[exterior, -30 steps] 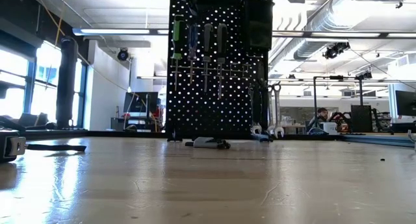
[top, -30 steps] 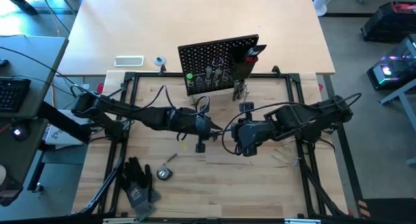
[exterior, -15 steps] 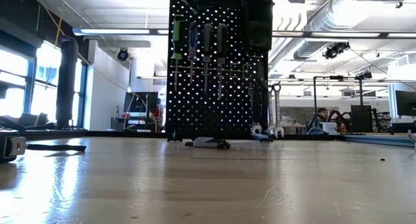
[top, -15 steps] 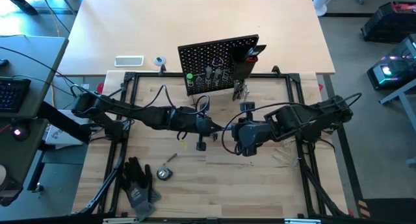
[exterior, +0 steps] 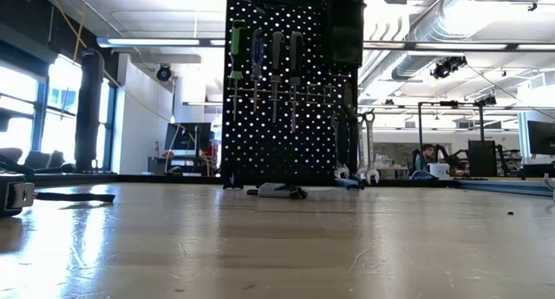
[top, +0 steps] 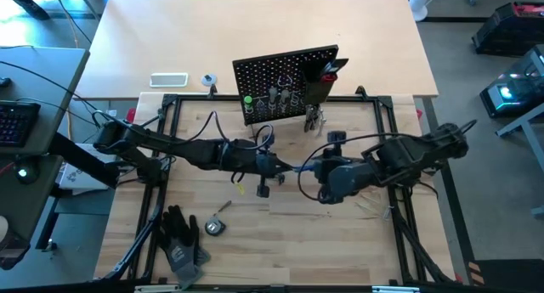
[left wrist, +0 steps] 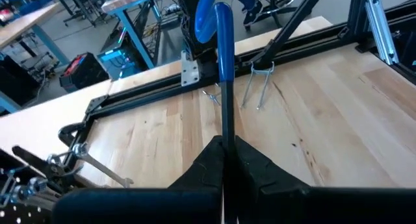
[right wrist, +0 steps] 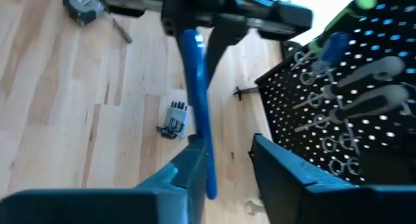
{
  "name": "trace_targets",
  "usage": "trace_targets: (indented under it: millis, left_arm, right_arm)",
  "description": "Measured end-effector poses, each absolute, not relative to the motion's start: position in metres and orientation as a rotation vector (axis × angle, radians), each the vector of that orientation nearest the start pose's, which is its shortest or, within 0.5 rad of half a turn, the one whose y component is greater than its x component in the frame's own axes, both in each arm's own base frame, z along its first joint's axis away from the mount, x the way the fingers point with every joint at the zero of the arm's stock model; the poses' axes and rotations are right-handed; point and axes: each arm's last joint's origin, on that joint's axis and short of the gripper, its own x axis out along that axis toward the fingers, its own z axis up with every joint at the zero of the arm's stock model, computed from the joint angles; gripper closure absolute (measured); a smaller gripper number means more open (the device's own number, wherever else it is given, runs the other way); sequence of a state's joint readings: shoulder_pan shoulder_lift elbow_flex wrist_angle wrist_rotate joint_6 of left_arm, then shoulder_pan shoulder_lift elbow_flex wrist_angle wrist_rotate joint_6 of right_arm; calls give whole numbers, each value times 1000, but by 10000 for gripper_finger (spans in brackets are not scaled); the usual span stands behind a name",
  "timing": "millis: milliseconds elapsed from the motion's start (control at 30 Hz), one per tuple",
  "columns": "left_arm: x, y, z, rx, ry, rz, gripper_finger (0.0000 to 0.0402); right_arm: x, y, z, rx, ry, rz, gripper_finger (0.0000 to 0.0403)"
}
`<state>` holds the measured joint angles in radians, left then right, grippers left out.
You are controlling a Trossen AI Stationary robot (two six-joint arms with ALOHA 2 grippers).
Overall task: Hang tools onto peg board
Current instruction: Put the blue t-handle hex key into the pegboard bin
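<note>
The pair of blue-handled pliers is held in the air between the two arms, and its blue handles point toward the right arm. My left gripper (left wrist: 224, 143) is shut on it at mid-table (top: 279, 168). My right gripper (right wrist: 231, 165) is open, and one handle's free end (right wrist: 209, 185) lies between its fingers, close to one of them. The black peg board (top: 285, 81) stands upright at the far side. It carries green, blue and black-handled screwdrivers (exterior: 264, 61), silver wrenches (exterior: 364, 147) and a black bin (top: 323, 81) with a red-black tool in it. My left gripper pinches the pliers' dark metal head (left wrist: 225, 123) between its two fingers, just below the blue handles. The fingers lie along the head, coming level from the table's left. The tool is lifted clear of the table. My right gripper: I cannot tell whether its finger (right wrist: 192, 162) touches a handle.
A small folded key set (right wrist: 174, 119) lies on the wood below the tool. A tape measure (top: 214, 227) and black gloves (top: 180, 240) lie near the left front. Loose wire hooks (left wrist: 259, 87) lie on the right side. A white device (top: 168, 79) lies beyond the black frame rail (top: 204, 98).
My right gripper has drawn back a little toward the table's right edge, away from my left gripper. A blue handle now shows between the two in the high view. My left arm has kept still.
</note>
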<state>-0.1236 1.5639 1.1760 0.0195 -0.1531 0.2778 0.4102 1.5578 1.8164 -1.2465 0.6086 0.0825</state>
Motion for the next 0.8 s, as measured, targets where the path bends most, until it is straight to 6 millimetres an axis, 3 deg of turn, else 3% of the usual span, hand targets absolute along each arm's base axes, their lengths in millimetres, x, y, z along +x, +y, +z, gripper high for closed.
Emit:
trace_targets:
  millis: [267,400,800]
  left_arm:
    - [358,-41,304,359,270,-37,401]
    - [360,-42,311,367,196,-60,401]
    - [362,-38,320,379,95,-56,402]
  right_arm:
    - [245,102,429,-339,768,-264,235]
    - [234,107,437,-314,713,-253,232]
    - [226,129,444,-357,617,-191,231]
